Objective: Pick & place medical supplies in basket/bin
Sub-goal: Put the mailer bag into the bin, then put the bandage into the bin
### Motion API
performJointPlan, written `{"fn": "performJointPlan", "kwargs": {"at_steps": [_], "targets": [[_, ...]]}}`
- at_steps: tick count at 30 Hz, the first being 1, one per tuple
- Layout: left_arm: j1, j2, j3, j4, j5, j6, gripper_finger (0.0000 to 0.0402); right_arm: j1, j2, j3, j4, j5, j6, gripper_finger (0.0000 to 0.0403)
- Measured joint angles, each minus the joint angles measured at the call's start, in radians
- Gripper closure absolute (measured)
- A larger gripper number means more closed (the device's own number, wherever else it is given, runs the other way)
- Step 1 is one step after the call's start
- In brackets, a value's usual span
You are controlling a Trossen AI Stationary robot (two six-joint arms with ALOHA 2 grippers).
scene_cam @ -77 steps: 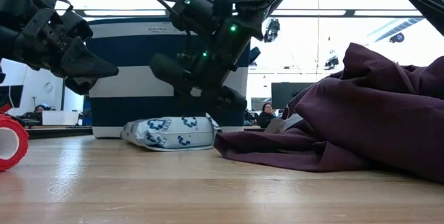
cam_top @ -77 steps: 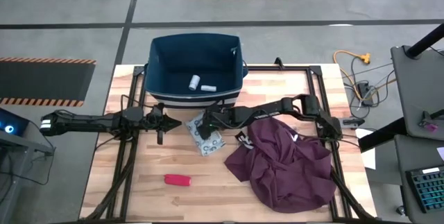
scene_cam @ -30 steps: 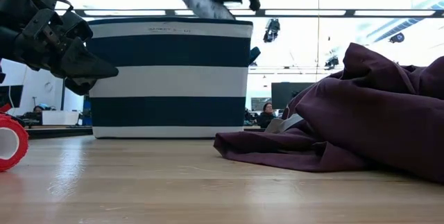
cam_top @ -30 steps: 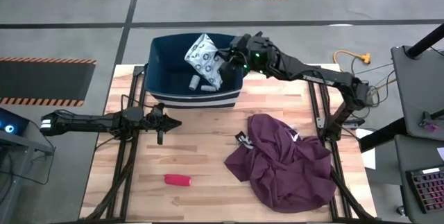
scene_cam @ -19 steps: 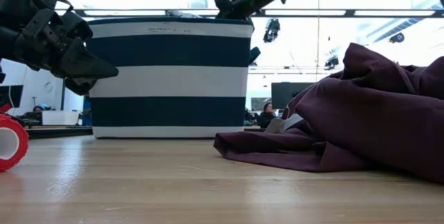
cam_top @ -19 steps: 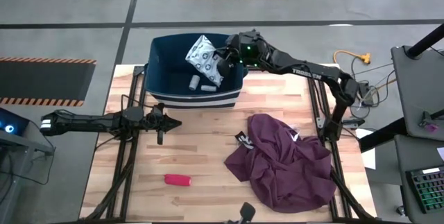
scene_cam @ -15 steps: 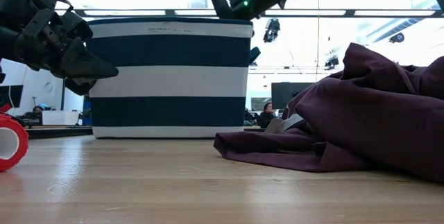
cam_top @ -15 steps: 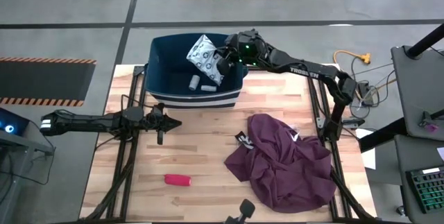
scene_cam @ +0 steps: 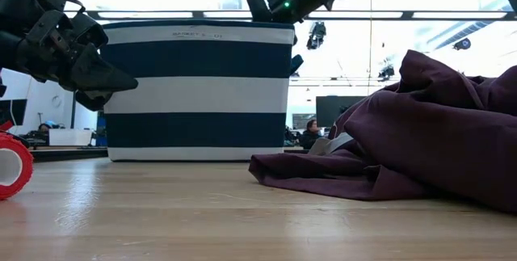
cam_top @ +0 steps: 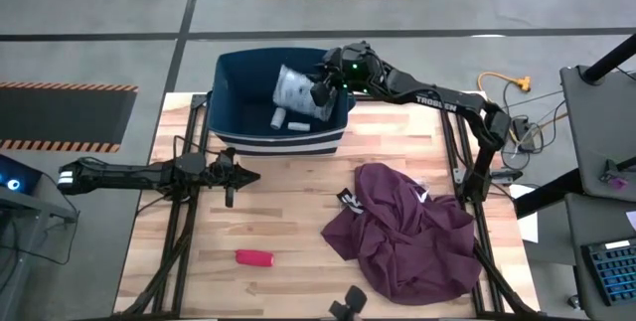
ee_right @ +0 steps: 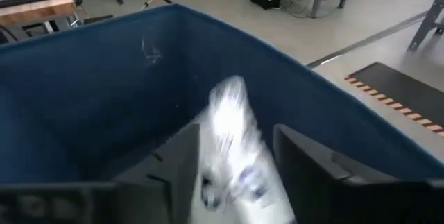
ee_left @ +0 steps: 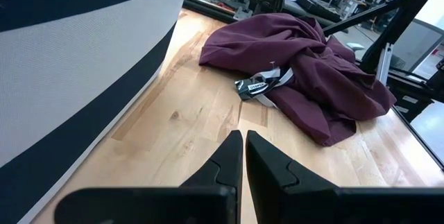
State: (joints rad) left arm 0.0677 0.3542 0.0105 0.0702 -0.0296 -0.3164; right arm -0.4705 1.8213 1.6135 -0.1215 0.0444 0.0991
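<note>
High view: the blue bin (cam_top: 281, 137) sits at the upper middle of the frame, at the far edge of the desk (cam_top: 298, 232). Two small white cylinders (cam_top: 287, 119) lie on its floor, and the pale-blue packet (cam_top: 294, 91) is inside the rim, right beside the right gripper (cam_top: 320, 92) at the bin's right wall. So three supplies look delivered or nearly so. The red piece (cam_top: 253, 257) lies alone at the lower left of the desk, so it is probably what is left. The left gripper (cam_top: 238, 177) waits at middle left, in front of the bin. The maroon cloth (cam_top: 407, 227) fills the lower right.

Low view: the bin stands left of centre; its contents are hidden by the wall. The right gripper is above its rim at the top.

Left wrist view: the left fingers (ee_left: 262, 156) are pressed together, holding nothing.

Right wrist view: the right fingers (ee_right: 305, 158) stand apart with the blurred packet between them, over the bin's interior; it appears to be dropping free.
</note>
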Motion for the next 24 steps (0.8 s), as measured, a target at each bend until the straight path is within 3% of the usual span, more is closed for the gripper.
{"fn": "performJointPlan", "kwargs": {"at_steps": [5,10,18,24], "targets": [[0.0,-0.001,0.0,0.0,0.0,0.0,0.04,0.001,-0.023,0.0,-0.005,-0.009,0.087,0.0175],[0.0,-0.001,0.0,0.0,0.0,0.0,0.04,0.007,-0.099,0.0,-0.001,-0.164,0.12,0.016],[0.0,-0.001,0.001,0.0,0.0,0.0,0.04,0.144,-0.399,-0.037,-0.146,-0.207,-0.073,0.0202],[0.0,-0.001,0.001,0.0,0.0,0.0,0.04,0.337,-0.578,-0.289,-0.079,-0.122,-0.041,0.0245]]}}
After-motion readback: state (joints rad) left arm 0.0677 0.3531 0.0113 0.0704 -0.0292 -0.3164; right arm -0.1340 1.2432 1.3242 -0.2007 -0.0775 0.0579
